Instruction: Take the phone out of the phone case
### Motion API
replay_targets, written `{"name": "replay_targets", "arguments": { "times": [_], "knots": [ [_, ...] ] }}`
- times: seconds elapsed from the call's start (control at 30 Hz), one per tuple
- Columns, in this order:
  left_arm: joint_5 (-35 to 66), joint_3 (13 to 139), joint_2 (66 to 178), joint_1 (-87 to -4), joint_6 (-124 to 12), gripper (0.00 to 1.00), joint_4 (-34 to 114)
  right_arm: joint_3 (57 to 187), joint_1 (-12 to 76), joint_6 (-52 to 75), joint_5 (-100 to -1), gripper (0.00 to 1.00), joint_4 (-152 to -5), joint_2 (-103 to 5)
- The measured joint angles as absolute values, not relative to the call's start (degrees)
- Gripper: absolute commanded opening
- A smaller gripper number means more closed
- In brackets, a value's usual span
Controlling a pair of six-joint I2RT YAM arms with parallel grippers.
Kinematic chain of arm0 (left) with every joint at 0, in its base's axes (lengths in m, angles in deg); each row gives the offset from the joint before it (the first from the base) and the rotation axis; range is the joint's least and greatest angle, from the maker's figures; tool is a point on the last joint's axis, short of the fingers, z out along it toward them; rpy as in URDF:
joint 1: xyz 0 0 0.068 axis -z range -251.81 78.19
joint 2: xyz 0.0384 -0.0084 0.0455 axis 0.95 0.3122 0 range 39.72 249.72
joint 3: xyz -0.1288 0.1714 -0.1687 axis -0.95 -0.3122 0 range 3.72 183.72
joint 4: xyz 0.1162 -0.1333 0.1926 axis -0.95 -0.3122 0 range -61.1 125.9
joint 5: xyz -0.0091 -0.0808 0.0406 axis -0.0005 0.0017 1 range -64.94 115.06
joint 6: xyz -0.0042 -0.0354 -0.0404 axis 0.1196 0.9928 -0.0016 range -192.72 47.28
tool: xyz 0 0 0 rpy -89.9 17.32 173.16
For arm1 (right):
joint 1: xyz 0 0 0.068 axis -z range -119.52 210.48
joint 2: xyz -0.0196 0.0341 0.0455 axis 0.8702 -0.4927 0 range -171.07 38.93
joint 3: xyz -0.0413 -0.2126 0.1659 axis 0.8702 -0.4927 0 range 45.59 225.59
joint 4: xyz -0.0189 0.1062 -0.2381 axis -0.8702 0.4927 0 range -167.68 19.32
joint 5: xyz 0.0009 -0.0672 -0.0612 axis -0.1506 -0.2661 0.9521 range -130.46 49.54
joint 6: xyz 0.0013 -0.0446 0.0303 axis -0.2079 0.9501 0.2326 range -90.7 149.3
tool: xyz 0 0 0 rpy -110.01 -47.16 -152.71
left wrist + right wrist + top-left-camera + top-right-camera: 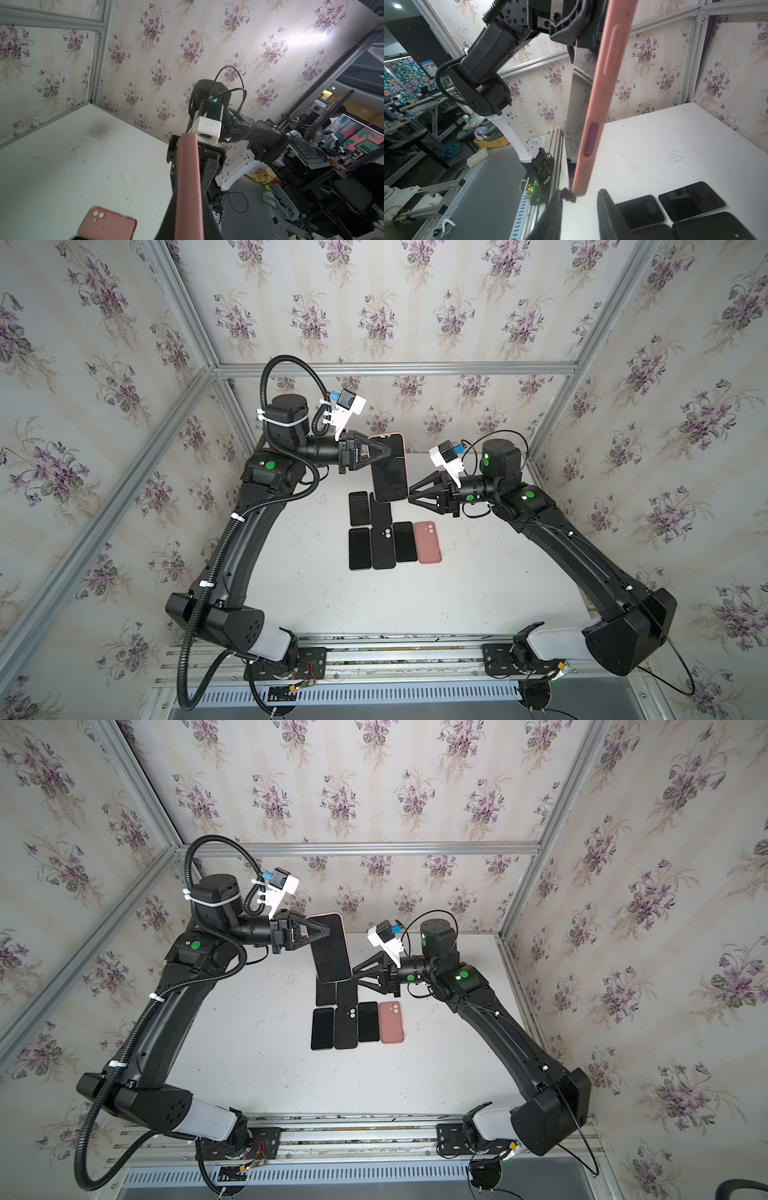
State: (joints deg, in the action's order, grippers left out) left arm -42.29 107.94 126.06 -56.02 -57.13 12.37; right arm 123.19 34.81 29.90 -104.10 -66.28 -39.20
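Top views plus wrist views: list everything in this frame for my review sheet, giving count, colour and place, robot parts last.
cased phone: one, pink case around a dark screen, held in the air above the far half of the table
pink case: one, pink, lying back up at the right end of the near row
black phones: five, black, flat on the table in two rows, two far and three near; the middle near one shows camera lenses
table: one, white and scuffed, under everything
left gripper: one, black, shut on the cased phone's upper part
right gripper: one, black, jaws apart at the cased phone's lower corner
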Motion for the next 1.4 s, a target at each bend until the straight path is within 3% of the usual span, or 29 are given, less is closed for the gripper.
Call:
{"name": "replay_targets", "arguments": {
  "times": [0.27,0.6,0.93,1.1,1.23,1.4],
  "knots": [
    [-42.3,108.4,126.6,-55.6,-57.1,0.01,12.4,123.2,34.4,28.7,-104.9,0.25,-66.8,-39.7],
    [-43.0,109.5,127.2,-55.2,-57.7,0.01,11.5,123.2,34.2,27.8,-106.2,0.0,-66.9,-40.3],
    [-43.7,111.2,130.4,-53.9,-53.4,0.0,13.4,123.1,34.4,31.9,-106.2,0.0,-65.6,-40.3],
    [-43.8,109.3,132.9,-53.6,-42.3,0.0,21.9,123.1,34.4,36.8,-103.1,0.0,-65.1,-40.3],
    [-42.1,105.1,135.1,-53.1,-23.6,0.0,37.1,123.8,33.9,44.4,-99.0,0.0,-64.9,-40.8],
    [-38.3,102.4,136.8,-52.4,-3.8,0.0,50.2,124.3,33.7,53.3,-86.9,0.0,-68.9,-42.6]
  ]
}}
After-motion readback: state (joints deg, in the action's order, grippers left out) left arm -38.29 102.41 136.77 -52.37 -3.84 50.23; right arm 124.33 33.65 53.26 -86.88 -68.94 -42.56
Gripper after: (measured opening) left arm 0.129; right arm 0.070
